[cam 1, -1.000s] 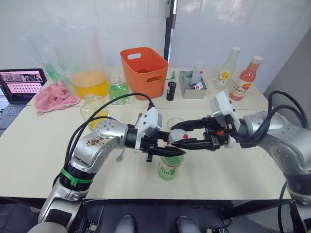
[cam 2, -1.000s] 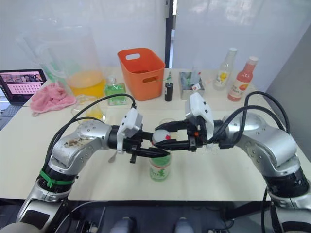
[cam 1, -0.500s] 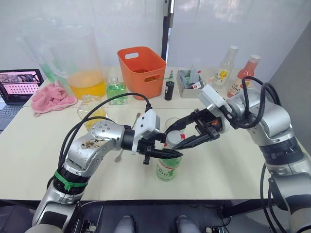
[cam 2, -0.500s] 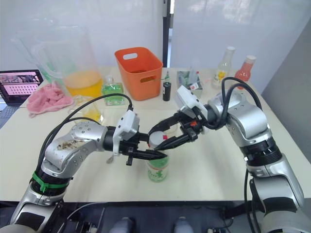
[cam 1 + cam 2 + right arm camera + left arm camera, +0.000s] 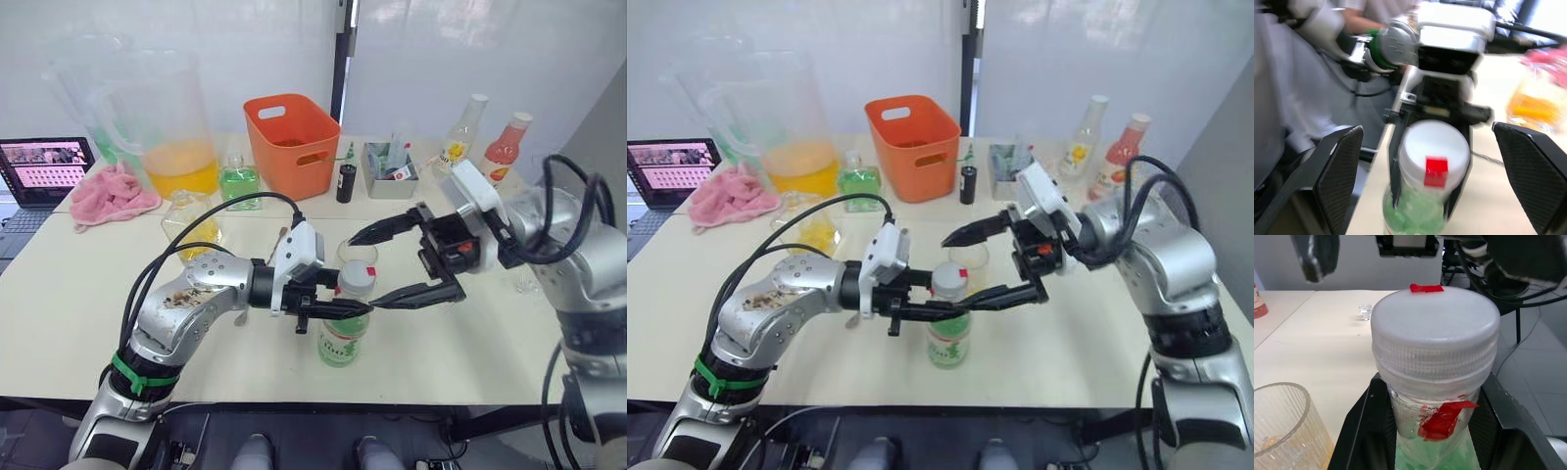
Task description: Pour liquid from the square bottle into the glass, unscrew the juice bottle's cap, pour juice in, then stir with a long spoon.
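A pale table [image 5: 59, 294] runs across the room with white panels behind. The left gripper [image 5: 345, 309] is clamped round the neck of the juice bottle [image 5: 340, 338], which stands upright just under the fingers. The right gripper [image 5: 397, 264] faces it with its fingers spread wide, the cap [image 5: 1435, 328] between them but untouched. The glass [image 5: 356, 255] sits just behind the left gripper's fingers. That glass bottle looks fairly heavy and rigid; the ribbed cap rim seems the best hold, being smooth on top.
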Robot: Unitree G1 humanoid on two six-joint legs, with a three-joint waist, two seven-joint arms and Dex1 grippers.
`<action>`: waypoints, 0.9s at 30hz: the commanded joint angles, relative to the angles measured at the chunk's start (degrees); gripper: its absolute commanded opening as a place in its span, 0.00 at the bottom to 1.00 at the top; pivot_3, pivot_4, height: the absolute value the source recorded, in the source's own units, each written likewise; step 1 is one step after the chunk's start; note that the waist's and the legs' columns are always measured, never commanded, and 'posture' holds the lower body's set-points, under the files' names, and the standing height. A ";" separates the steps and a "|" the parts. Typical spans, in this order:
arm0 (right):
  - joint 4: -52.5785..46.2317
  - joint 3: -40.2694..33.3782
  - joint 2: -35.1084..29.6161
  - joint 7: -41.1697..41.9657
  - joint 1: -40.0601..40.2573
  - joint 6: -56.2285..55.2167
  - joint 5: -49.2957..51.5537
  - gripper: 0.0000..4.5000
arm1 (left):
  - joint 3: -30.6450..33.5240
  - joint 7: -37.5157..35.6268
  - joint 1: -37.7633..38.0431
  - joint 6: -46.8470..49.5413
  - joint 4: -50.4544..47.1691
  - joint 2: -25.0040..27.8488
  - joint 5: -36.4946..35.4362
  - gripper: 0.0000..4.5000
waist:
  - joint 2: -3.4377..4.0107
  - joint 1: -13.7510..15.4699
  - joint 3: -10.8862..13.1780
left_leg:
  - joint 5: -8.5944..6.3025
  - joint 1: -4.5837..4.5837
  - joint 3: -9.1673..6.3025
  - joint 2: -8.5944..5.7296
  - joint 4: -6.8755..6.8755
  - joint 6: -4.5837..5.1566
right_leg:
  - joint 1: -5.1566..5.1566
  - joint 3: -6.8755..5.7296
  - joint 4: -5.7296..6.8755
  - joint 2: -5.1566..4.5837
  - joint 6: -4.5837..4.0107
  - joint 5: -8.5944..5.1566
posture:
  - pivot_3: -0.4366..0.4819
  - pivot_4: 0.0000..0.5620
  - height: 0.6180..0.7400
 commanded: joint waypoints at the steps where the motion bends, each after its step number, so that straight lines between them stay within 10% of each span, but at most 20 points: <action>1: -9.20 -6.79 -0.62 -10.94 3.45 7.79 6.24 0.99 | -0.65 0.44 -0.25 0.27 0.31 -0.49 -0.30 0.32 | 0.00 0.02 0.00 | 0.00 0.00 0.01 0.00 0.01 0.00 | 0.00 0.00 0.00 0.00 0.00 0.00 | 0.48 0.27 1.00; 18: -28.77 -14.29 4.74 -52.78 14.52 20.98 24.08 0.99 | -2.60 0.18 -3.18 -0.50 4.94 -4.17 0.84 0.32 | -0.02 0.46 -0.01 | 0.00 -0.03 -0.04 -0.02 0.16 0.01 | 0.16 0.02 -0.14 0.00 -0.37 -0.18 | 0.48 0.27 1.00; 27: -28.37 -12.67 3.12 -53.15 17.97 19.05 25.13 0.39 | -2.07 0.03 -2.71 -0.60 4.46 -4.82 0.84 0.32 | -0.02 0.55 -0.01 | 0.00 -0.04 -0.08 -0.03 0.16 0.01 | 0.22 0.01 -0.22 0.00 -0.37 -0.19 | 0.48 0.27 1.00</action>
